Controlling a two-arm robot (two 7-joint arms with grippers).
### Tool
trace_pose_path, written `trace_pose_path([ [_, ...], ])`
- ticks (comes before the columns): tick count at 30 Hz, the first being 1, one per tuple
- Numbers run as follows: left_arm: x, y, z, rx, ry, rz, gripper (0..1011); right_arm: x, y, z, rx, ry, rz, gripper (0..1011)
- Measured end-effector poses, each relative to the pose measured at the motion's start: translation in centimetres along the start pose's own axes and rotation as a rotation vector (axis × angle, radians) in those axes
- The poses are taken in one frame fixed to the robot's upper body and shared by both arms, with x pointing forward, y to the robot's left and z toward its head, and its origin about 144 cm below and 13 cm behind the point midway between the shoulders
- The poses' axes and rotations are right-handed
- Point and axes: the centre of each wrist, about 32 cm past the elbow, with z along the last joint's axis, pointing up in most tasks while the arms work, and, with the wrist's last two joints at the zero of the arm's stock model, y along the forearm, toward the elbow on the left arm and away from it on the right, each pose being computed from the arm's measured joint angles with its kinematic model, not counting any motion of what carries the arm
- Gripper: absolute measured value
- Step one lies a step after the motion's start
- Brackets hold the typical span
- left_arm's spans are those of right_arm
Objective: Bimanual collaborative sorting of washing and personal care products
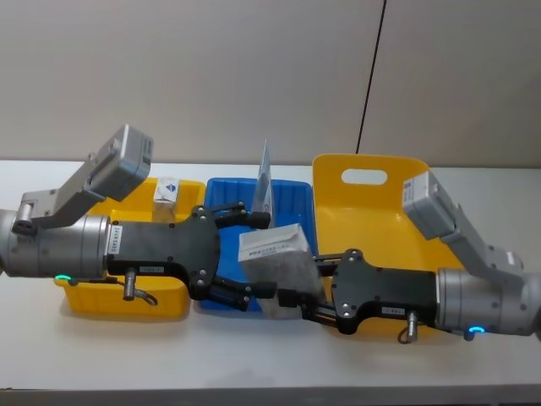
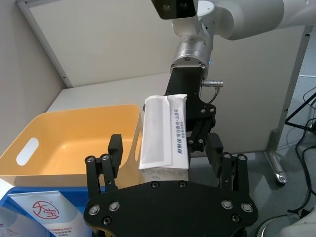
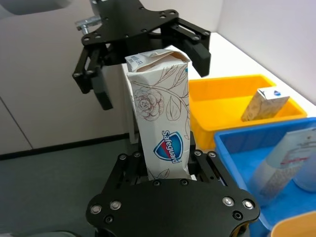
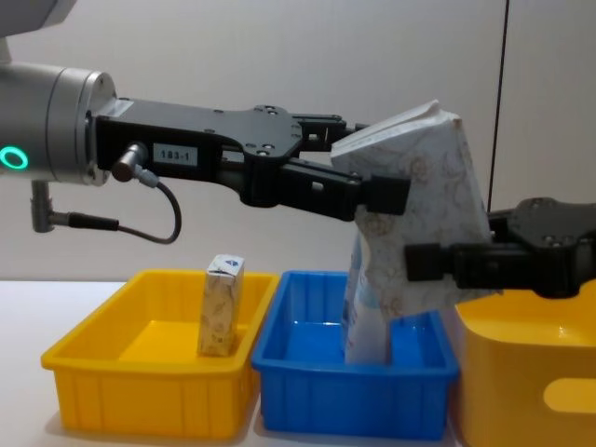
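A cream carton [image 1: 270,245] with a floral pattern and a blue logo is held in the air above the blue bin [image 1: 292,203]. My right gripper [image 1: 292,292] is shut on its base [image 3: 165,163]. My left gripper [image 1: 264,254] stands open around the carton's other end [image 2: 163,133], one finger on each side with gaps. In the chest view the carton [image 4: 428,186] hangs between the left gripper [image 4: 382,196] and the right gripper [image 4: 424,265]. A pale pouch [image 4: 368,317] stands in the blue bin. A small carton [image 4: 221,304] stands in the low yellow bin [image 4: 140,391].
Three bins sit in a row on the white table: the low yellow bin [image 1: 127,296] on the left, the blue bin in the middle, and a taller yellow bin with a handle slot [image 1: 372,211] on the right. A grey wall stands close behind.
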Motion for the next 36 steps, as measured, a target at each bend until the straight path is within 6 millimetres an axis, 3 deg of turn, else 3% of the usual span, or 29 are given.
trace_pose_path([
  [21,0.0,0.0,0.0,0.000,0.000,0.000,1001,-1.9,-3.6,-1.4,0.004,0.030,-0.217,364],
  [36,0.0,0.0,0.0,0.000,0.000,0.000,1001,-3.1,-4.5,-1.8,0.012,0.067,-0.443,364],
])
